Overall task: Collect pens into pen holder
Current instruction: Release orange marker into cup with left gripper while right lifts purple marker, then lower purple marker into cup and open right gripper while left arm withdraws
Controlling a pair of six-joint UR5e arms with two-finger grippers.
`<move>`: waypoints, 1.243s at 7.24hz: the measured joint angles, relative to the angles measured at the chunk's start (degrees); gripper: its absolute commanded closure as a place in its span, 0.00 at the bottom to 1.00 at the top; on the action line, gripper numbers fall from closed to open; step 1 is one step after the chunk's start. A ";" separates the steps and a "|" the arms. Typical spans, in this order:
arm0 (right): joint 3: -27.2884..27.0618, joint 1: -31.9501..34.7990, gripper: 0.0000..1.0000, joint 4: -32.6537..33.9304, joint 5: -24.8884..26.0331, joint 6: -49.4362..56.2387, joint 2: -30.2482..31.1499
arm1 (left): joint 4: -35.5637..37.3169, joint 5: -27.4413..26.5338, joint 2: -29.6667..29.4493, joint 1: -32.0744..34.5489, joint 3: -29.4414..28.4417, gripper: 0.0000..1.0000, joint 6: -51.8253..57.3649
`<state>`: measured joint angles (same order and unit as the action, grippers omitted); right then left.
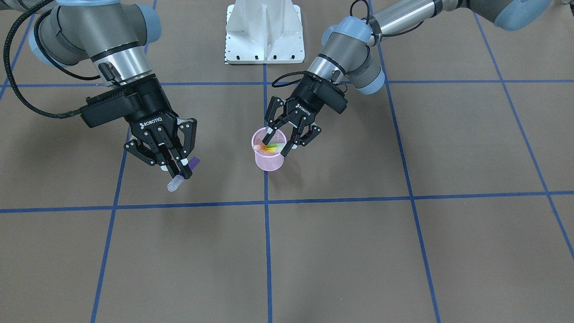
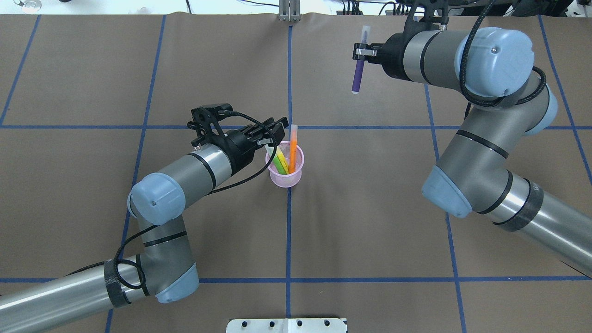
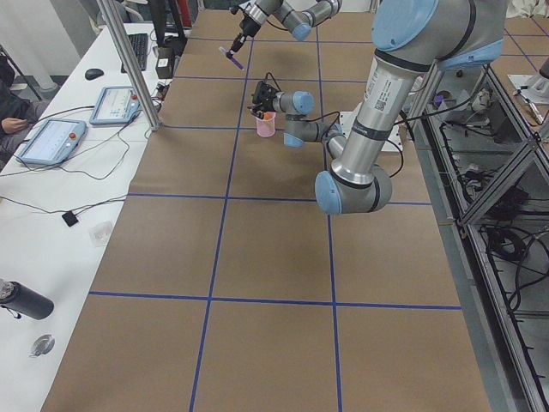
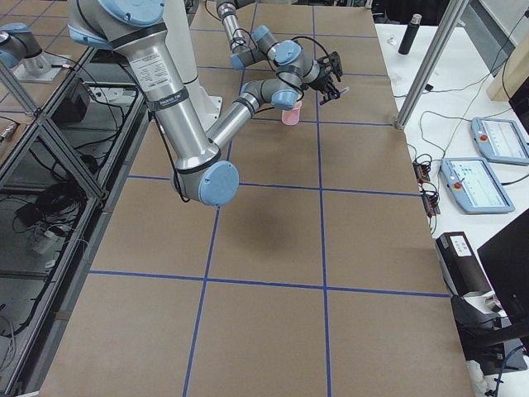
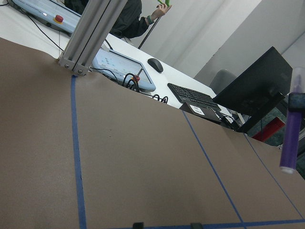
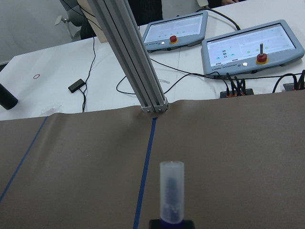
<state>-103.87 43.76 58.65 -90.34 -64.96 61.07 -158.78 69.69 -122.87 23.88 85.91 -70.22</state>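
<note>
The pink mesh pen holder stands upright on the central blue line. Inside it lean an orange pen and a green pen. My left gripper hovers at the holder's rim, open, its fingers straddling the pens' tops and gripping nothing. My right gripper is raised off the table, well apart from the holder, shut on the purple pen. That pen's pale cap points away from the robot. The left wrist view also catches the purple pen.
Blue tape lines divide the brown table into squares. The white robot base plate sits at the robot's edge. Beyond the far edge stand an aluminium post, control pendants, a keyboard and a seated person.
</note>
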 measured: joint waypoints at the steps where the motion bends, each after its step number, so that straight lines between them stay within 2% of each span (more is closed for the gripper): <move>1: 0.02 -0.07 1.00 -0.07 1.27 0.02 -0.15 | 0.60 0.34 -0.08 0.05 1.01 0.15 0.02; 2: -0.02 -0.22 1.00 -0.10 2.54 0.04 -0.35 | 2.94 1.71 -0.03 0.38 3.37 0.15 0.04; 3: -0.03 -0.65 1.00 -0.65 3.76 0.04 -0.50 | 8.28 4.37 0.05 1.67 7.38 0.15 0.00; 4: 0.14 -1.48 1.00 -2.79 4.82 0.07 -0.56 | 16.79 8.36 0.12 4.35 12.21 0.15 -0.05; 5: 0.43 -2.59 1.00 -5.57 6.08 0.08 -0.58 | 26.09 14.49 0.13 8.39 16.18 0.15 -0.08; 6: 0.71 -4.32 1.00 -8.08 8.34 0.09 -0.60 | 33.03 22.29 0.25 13.56 18.46 0.01 -0.05; 7: 1.09 -6.69 1.00 -10.27 11.93 0.09 -0.62 | 36.71 29.81 0.80 18.82 19.25 0.00 1.00; 9: 2.04 -12.33 1.00 -12.93 20.63 0.38 -0.67 | 44.75 43.11 2.75 28.35 19.50 0.00 10.60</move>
<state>-101.82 31.43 45.72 -69.72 -64.58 60.40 -114.03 112.80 -120.12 52.23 105.41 -59.63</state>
